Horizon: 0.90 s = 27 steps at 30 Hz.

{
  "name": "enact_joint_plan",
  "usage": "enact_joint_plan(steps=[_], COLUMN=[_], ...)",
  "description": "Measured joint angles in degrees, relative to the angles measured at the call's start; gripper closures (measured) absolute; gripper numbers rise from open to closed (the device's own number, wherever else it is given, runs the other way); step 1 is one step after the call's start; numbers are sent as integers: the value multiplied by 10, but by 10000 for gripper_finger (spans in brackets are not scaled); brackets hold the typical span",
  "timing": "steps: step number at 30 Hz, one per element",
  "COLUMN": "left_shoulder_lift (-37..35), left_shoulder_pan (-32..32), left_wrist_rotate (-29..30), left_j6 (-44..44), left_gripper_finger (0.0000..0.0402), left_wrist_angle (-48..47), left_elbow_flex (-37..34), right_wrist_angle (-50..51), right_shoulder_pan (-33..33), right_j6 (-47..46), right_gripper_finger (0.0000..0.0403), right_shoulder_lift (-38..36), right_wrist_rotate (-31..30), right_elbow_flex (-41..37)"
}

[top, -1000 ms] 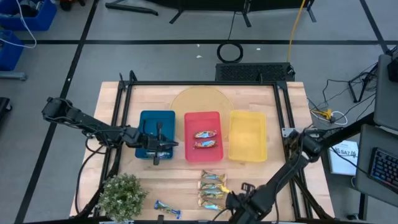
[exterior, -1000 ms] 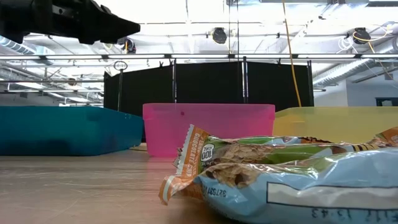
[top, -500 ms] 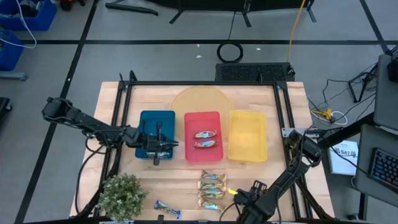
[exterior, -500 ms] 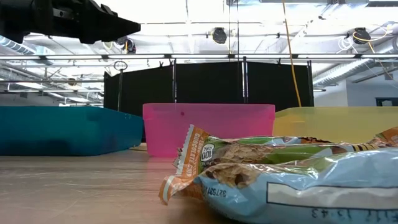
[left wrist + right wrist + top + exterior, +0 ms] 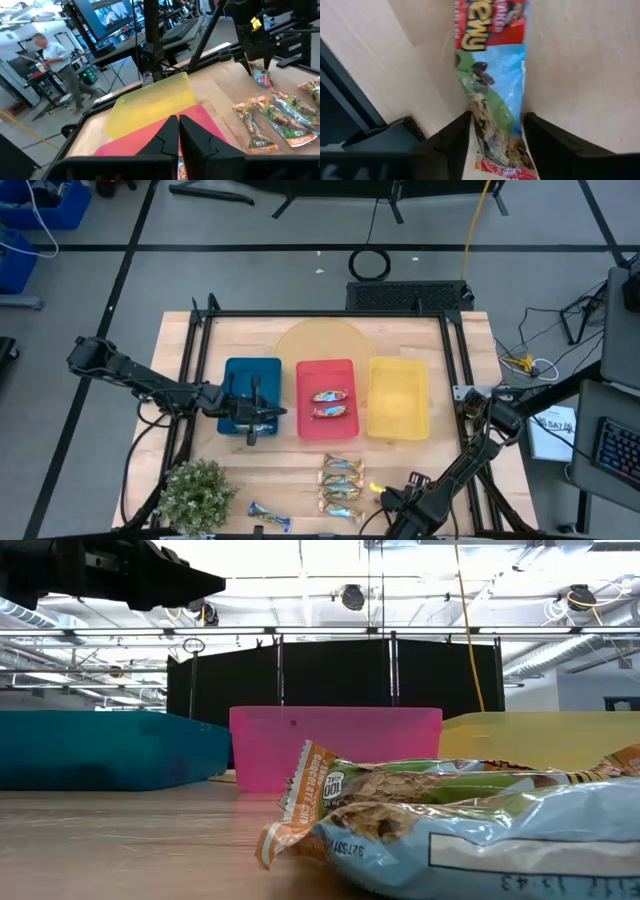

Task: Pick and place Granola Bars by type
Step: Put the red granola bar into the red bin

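Right gripper (image 5: 495,145): I have it open around a red-orange granola bar (image 5: 492,90) at the worktop's (image 5: 450,370) near edge. Left gripper (image 5: 178,145): clenched empty over the blue tray (image 5: 240,375). Step: pickup; next, I judge, carry to the red tray (image 5: 325,375).

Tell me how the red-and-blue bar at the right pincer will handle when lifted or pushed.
The bar at the right pincer looks light and somewhat bendy: a thin, flat film wrapper. Its glossy surface may slip in a loose grip. Lying flat on the table, it should slide rather than roll if pushed.
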<state>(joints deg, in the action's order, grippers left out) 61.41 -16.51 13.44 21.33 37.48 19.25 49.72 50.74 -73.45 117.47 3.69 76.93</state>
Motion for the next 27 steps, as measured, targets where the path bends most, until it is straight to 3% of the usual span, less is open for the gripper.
enact_joint_plan(steps=[7,11,14,21,27], left_shoulder_lift=[0,0,0,0,0], left_shoulder_pan=[0,0,0,0,0], left_wrist_rotate=[0,0,0,0,0], left_j6=[-11,-11,-11,-13,-23], left_gripper_finger=[397,377,360,345,355], left_wrist_angle=[0,0,0,-4,-4], left_elbow_flex=[0,0,0,0,0], right_wrist_angle=[-3,-12,-20,-22,-17], right_shoulder_pan=[-8,-16,-20,-57,-159], right_j6=[36,41,60,146,314], right_gripper_finger=[329,369,370,358,373], right_shoulder_lift=[-3,-26,-55,-151,-233], right_wrist_rotate=[-3,-2,-12,-126,-182], right_elbow_flex=[0,-1,-4,-2,-2])
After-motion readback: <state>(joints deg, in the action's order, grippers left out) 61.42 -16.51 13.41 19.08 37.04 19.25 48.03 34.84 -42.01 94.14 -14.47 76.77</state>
